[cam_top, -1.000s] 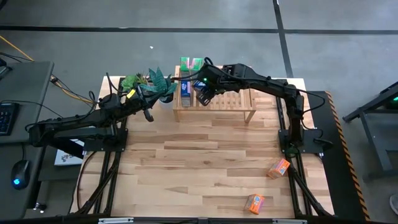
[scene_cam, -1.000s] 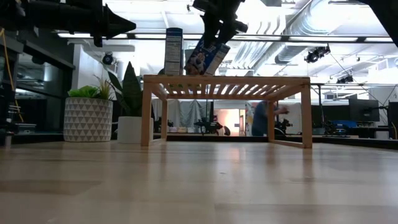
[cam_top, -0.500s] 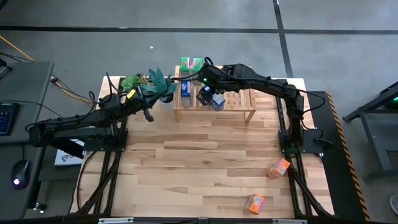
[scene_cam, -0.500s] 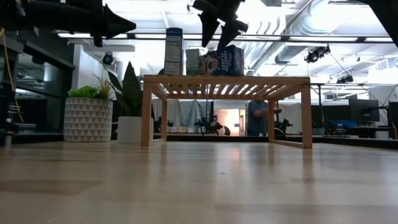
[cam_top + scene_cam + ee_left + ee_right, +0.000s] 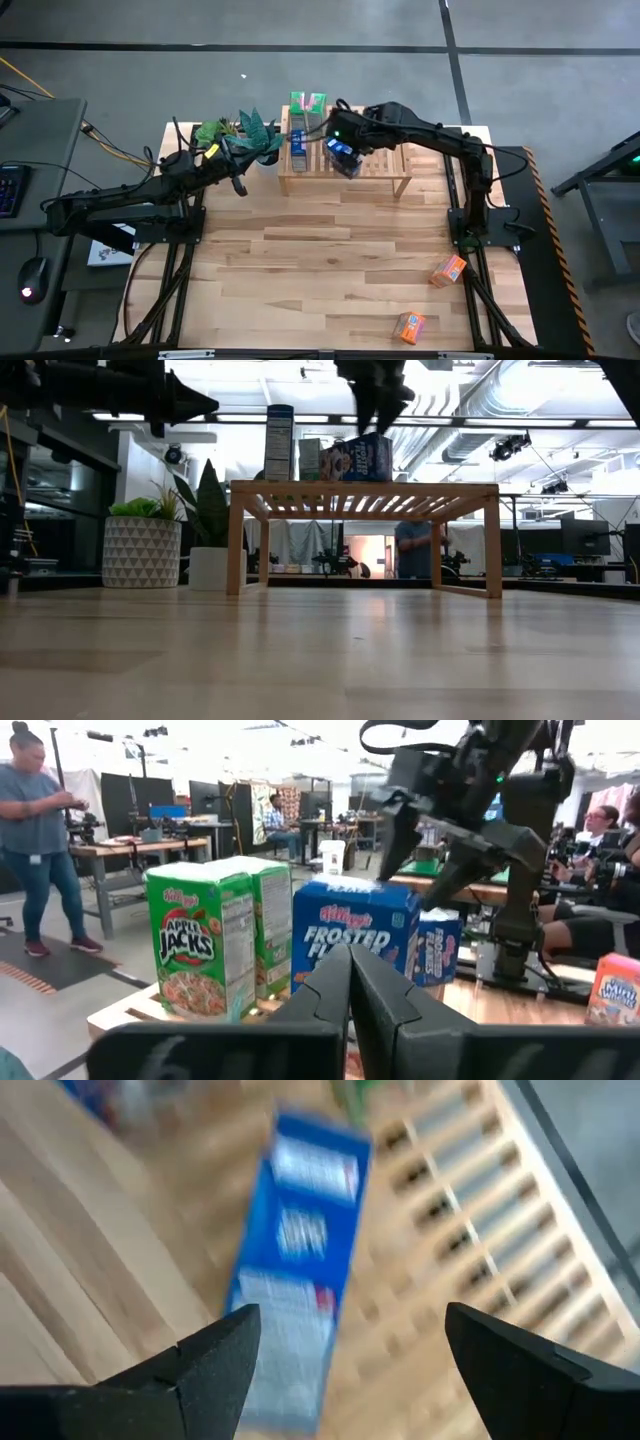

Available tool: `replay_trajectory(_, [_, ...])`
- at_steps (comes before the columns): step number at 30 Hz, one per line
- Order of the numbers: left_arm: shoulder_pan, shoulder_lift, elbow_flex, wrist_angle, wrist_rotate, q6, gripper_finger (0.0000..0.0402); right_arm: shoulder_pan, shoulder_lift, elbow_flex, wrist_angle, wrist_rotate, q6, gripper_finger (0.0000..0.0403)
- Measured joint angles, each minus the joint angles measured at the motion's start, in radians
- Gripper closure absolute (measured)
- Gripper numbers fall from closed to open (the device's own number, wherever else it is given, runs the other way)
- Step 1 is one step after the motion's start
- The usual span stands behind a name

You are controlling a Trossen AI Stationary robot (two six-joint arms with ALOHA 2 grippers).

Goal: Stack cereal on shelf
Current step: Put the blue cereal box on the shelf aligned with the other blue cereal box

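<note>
- My right gripper point(image 5: 338, 135) hangs open above the wooden shelf point(image 5: 385, 165), fingers spread wide, holding nothing.
- Below it a blue Frosted Flakes box point(image 5: 343, 157) lies on its side on the slats.
- Another blue box point(image 5: 297, 145) and two green Apple Jacks boxes point(image 5: 307, 101) stand at the shelf's left end.
- Two orange boxes point(image 5: 448, 270) lie on the table point(image 5: 300, 260), well apart from the shelf.
- My left gripper point(image 5: 238, 184), fingers closed and empty, waits near the potted plants point(image 5: 240, 130).
</note>
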Motion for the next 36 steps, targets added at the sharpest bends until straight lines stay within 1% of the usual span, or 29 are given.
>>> replay_trajectory(2, [0.0,0.0,0.0,-0.014,0.0,0.0,0.0402,0.018,0.001,0.0,-0.079,0.031,0.039,0.0091])
replay_trajectory(4, [0.0,0.0,0.0,-0.022,0.0,0.0,0.0402,0.045,0.0,0.0,-0.111,0.066,0.066,0.0091])
replay_trajectory(7, [-0.001,0.0,0.0,-0.03,0.0,0.0,0.0401,0.1,-0.018,0.0,-0.097,0.067,0.032,0.0091])
replay_trajectory(10, [-0.001,0.0,0.0,-0.031,0.0,0.0,0.0401,0.157,-0.065,0.0,-0.088,0.117,0.032,0.0091])
replay_trajectory(16, [-0.001,0.0,0.0,-0.03,0.0,-0.007,0.0402,0.242,-0.134,0.0,-0.078,0.224,0.087,0.0091])
replay_trajectory(22, [-0.002,0.0,0.0,-0.03,0.0,-0.021,0.0401,0.322,-0.152,0.0,-0.108,0.262,0.166,0.0091])
replay_trajectory(24, [-0.002,0.0,0.0,-0.031,0.0,-0.021,0.0402,0.357,-0.159,-0.021,-0.101,0.281,0.177,0.0091])
replay_trajectory(27, [-0.002,0.0,0.0,-0.041,0.0,-0.023,0.0401,0.42,-0.195,-0.131,-0.103,0.352,0.227,0.0091])
replay_trajectory(28, [-0.002,0.0,0.0,-0.045,0.0,-0.026,0.0402,0.442,-0.22,-0.196,-0.103,0.371,0.261,0.0091])
replay_trajectory(30, [-0.002,0.0,0.0,-0.047,0.0,-0.026,0.0402,0.476,-0.285,-0.331,-0.074,0.376,0.324,0.0091])
replay_trajectory(33, [-0.002,0.0,0.0,-0.043,0.0,-0.026,0.0401,0.533,-0.416,-0.563,0.102,0.404,0.407,0.0091])
replay_trajectory(35, [-0.001,0.0,0.0,-0.027,0.0,-0.026,0.0401,0.568,-0.505,-0.724,0.3,0.425,0.415,0.0091])
replay_trajectory(36, [-0.001,0.0,0.0,-0.019,0.0,-0.026,0.0401,0.582,-0.546,-0.808,0.415,0.454,0.413,0.0091])
